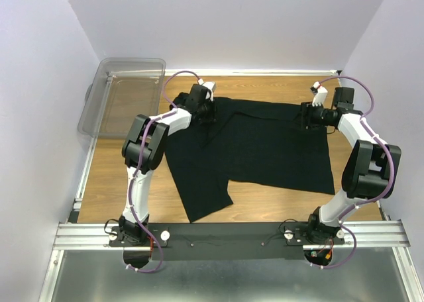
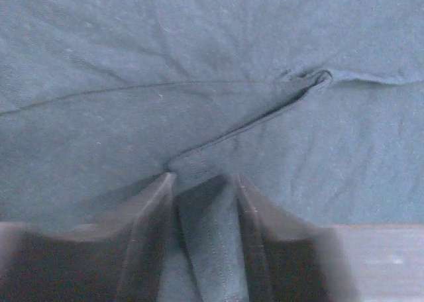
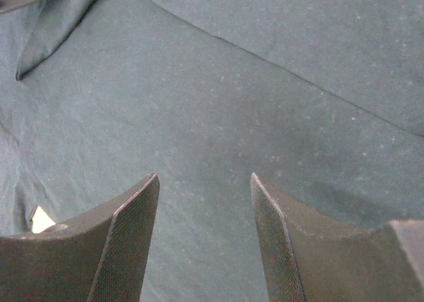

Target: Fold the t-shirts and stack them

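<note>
Matt black cloth t-shirt (image 1: 265, 143), wood table (image 1: 106, 176) — clear plastic bin (image 1: 126, 97)

Top view: even, diffuse overhead light; pale walls (image 1: 40, 63) bright, only soft shadows on the table (image 1: 112, 176). Black t-shirt (image 1: 265, 143) reads as one flat dark mass, folds barely legible. Faint sheen on the clear bin (image 1: 91, 106) rim. Left wrist view: dim, grainy; left gripper (image 2: 204, 177) blurred along the bottom edge (cloth farther up sharper). Right wrist view: right gripper (image 3: 203, 176) pad texture crisp, cloth lint-speckled.
</note>
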`<state>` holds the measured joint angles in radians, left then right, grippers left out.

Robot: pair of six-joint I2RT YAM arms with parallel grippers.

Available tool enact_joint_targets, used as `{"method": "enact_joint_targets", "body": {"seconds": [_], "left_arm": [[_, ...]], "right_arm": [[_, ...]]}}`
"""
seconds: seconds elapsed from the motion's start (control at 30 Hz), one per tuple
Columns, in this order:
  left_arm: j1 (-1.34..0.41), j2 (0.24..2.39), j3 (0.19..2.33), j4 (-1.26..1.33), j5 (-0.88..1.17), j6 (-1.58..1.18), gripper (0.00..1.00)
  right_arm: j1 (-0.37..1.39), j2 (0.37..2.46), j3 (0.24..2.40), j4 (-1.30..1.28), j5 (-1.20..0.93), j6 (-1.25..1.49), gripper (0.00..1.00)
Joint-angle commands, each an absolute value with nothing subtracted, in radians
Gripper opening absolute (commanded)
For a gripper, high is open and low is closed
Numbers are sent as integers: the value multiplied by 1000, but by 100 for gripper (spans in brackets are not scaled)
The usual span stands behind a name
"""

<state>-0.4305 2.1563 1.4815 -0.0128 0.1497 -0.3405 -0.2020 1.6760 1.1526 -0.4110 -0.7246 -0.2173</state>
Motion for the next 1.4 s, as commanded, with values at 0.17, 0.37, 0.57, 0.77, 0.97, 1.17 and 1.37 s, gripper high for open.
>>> {"method": "enact_joint_targets", "body": {"seconds": [0.17, 0.37, 0.57, 0.77, 0.97, 1.17, 1.37], "left_arm": [[-459, 2120, 1470, -46, 160, -319, 0], [-491, 2023, 1396, -18, 172, -299, 0], [-551, 1967, 1289, 35, 383, -230, 19], [-606, 1965, 1209, 112, 534, -202, 57], [-607, 1670, 1045, 308, 231, -278, 63], [-546, 1373, 735, 440, -34, -414, 84], [-468, 1353, 556, 555, 71, -491, 83]], "right_arm": [[-229, 1654, 1135, -396, -762, -206, 65], [-238, 1647, 1137, -396, -769, -202, 65], [-248, 1640, 1138, -396, -769, -202, 65], [-253, 1651, 1143, -396, -755, -204, 65], [-271, 1663, 1170, -394, -615, -244, 66], [-382, 1781, 1301, -328, -459, -117, 66], [-416, 2040, 1517, -307, -362, 45, 63]]}}
